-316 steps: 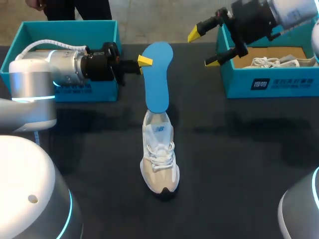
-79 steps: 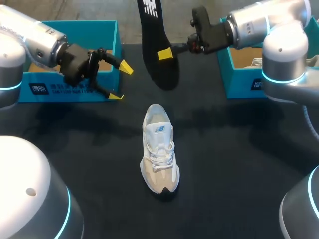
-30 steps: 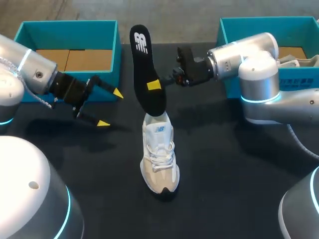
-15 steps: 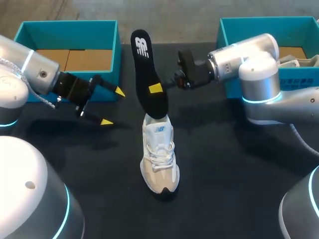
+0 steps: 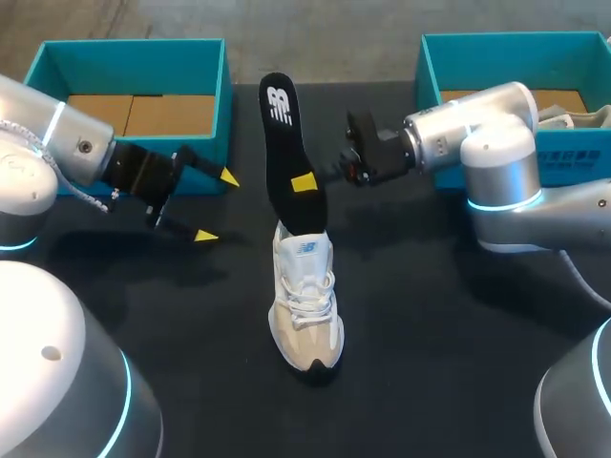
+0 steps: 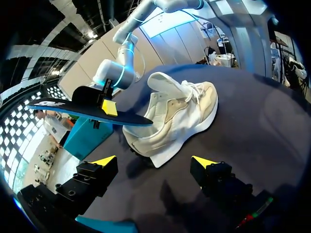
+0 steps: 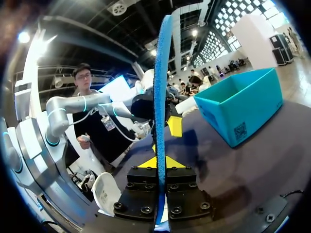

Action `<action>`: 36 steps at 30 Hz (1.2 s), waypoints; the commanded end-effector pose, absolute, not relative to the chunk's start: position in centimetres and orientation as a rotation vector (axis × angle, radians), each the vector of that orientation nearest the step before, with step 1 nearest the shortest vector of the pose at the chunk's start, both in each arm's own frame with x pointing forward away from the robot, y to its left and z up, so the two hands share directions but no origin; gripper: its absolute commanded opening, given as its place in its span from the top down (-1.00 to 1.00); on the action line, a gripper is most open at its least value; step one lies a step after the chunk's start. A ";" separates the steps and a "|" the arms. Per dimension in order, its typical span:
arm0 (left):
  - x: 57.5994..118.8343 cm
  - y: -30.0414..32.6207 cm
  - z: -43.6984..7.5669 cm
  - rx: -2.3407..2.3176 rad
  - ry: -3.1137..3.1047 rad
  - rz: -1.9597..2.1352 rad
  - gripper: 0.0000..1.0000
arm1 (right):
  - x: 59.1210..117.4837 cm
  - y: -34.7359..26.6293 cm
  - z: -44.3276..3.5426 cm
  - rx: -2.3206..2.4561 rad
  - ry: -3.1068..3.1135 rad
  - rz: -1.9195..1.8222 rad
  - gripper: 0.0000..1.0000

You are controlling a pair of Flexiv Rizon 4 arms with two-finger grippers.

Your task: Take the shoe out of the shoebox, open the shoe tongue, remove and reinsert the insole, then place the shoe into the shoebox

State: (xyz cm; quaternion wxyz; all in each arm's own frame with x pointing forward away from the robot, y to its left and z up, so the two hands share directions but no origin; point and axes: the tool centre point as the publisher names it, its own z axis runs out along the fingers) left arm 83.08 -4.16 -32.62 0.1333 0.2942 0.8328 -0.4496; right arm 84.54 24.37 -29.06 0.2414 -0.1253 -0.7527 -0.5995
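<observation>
Head view has the right gripper (image 5: 305, 181) clamped on the black insole (image 5: 286, 143), its fingers closed against both faces. The insole stands tilted, with a white logo at its far end and its lower end at the heel opening of the white shoe (image 5: 304, 305) on the table. A small blue logo marks the shoe's tongue. The left gripper (image 5: 217, 205) has its jaws apart, holding nothing; in the left wrist view the shoe lies ahead of them. Ahead of the right jaws, a blue shoebox (image 7: 243, 107) carries a square code label, too small to read.

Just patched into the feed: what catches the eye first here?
The black insole stands out, held on end in the right gripper, its lower end at the heel of the white shoe mid-table. The left gripper hangs open in front of the left shoebox.
</observation>
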 end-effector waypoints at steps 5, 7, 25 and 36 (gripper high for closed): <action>83.5 -4.1 -32.7 0.848 2.414 -1.283 -1.00 | 84.1 24.4 -29.7 -0.361 -2.055 -1.660 1.00; 83.5 -4.1 -32.7 0.848 2.414 -1.283 -1.00 | 84.0 24.5 -29.7 -0.367 -2.051 -1.671 1.00; 83.5 -4.1 -32.7 0.848 2.414 -1.283 -1.00 | 83.2 25.8 -31.1 -0.379 -2.034 -1.692 1.00; 83.6 -4.5 -32.7 0.874 2.424 -1.258 -1.00 | 82.4 26.3 -31.9 -0.394 -2.039 -1.670 1.00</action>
